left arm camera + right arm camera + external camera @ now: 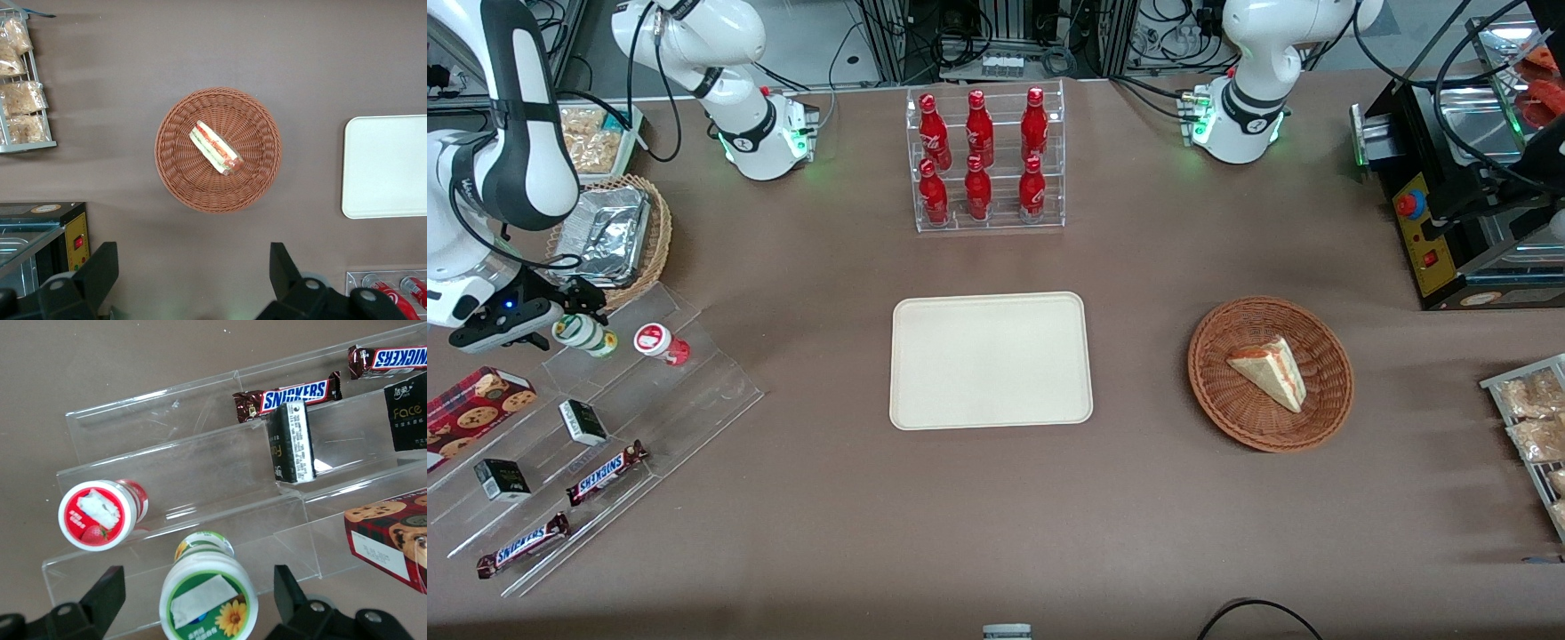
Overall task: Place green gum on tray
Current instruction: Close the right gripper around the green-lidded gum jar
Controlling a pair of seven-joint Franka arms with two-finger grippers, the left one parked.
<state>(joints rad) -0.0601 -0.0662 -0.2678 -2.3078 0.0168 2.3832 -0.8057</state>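
The end effector hangs low at the working arm's end of the counter, over the top step of a clear acrylic stepped shelf. Its two dark fingers are spread apart, one on either side of the green gum with a clear gap to each, so nothing is pinched. The working arm reaches in from the edge of the front view, its white and black forearm angled downward and its wrist bent toward the shelf.

The green gum stands upright on that top step, its white round lid with the green and yellow sunflower mark facing the wrist camera. Just beside it, one step lower, stands a like-sized bottle with a red label, its red-rimmed lid showing a strawberry.

On the lower steps rest two small dark boxes and two Snickers bars. A red cookie box sits on the shelf's top step, nearer the table edge at the working arm's end.

The tray lies flat at the middle of the counter, well apart from the green gum. Farther from the front camera than the tray stands a clear rack of red cola bottles. Toward the parked arm's end sits a round wicker basket holding a sandwich wedge
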